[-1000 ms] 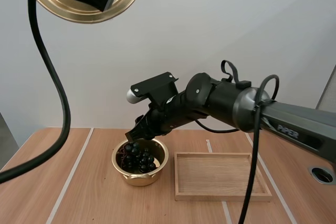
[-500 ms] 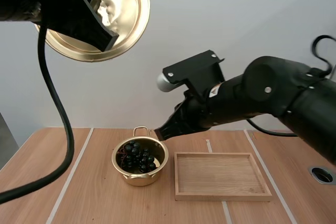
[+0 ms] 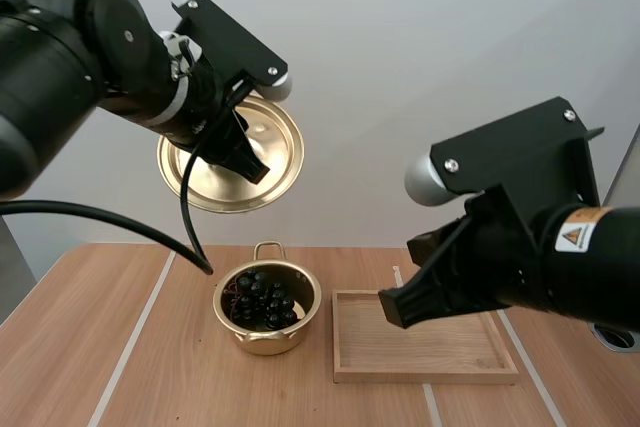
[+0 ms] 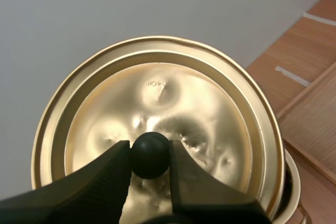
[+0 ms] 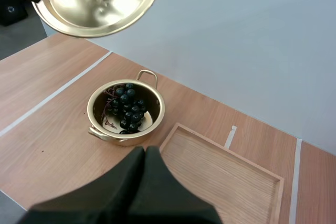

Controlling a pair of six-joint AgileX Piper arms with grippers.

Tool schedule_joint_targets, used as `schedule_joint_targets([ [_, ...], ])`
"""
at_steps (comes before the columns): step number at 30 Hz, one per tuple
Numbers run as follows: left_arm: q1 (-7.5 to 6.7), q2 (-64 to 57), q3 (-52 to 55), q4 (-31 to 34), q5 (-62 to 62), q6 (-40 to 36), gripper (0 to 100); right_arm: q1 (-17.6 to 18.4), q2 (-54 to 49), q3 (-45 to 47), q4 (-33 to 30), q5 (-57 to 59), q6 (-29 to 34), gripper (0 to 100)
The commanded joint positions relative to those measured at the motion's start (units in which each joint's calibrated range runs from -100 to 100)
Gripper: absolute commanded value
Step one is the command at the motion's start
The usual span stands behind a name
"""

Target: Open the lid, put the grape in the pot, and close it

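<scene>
A gold pot (image 3: 266, 343) stands on the table with a bunch of dark grapes (image 3: 262, 299) inside it. High above and behind the pot hangs the gold lid (image 3: 215, 175), tilted on edge. My left gripper (image 3: 243, 154) is shut on its black knob (image 4: 150, 155), and the lid's (image 4: 157, 93) top faces the wrist camera. My right gripper (image 3: 396, 308) hovers over the wooden tray, its fingers lying together as one dark wedge (image 5: 145, 155). From the right wrist I see the pot (image 5: 127, 139), the grapes (image 5: 125, 111) and the lid (image 5: 100, 1) above them.
A shallow wooden tray (image 3: 425, 339) lies right of the pot, with nothing in it (image 5: 226, 179). White lines cross the wooden tabletop (image 3: 70, 347). A round hole (image 3: 612, 332) sits at the table's far right.
My right arm has drawn back from the pot, up and to the right over the tray. My left arm has brought the lid down closer to the pot.
</scene>
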Motion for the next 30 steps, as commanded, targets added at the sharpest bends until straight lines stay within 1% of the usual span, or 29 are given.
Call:
schedule_joint_targets([
  [1,-0.10,4.97,0.68,-3.97,0.97,1.67,0,-2.90,-9.51,6.66,0.49,2.98,0.12,0],
  [6,-0.10,11.36,0.68,-7.33,5.24,3.88,0,-3.90,-14.43,10.73,0.49,4.00,0.12,0],
  [12,-0.10,16.56,1.46,-6.98,5.22,5.07,0,-4.71,-16.45,11.02,0.50,4.00,0.12,0],
  [15,-0.10,18.46,4.90,-6.98,2.04,7.01,0,-4.71,-16.45,11.02,0.50,4.00,0.12,0],
  [22,-0.10,22.28,12.57,-6.98,-10.11,9.67,0,-4.71,-16.45,11.02,0.50,4.00,0.12,0],
  [30,-0.10,27.35,12.99,-7.09,-11.41,10.95,0,-4.71,-16.45,11.02,0.50,4.00,0.12,0],
])
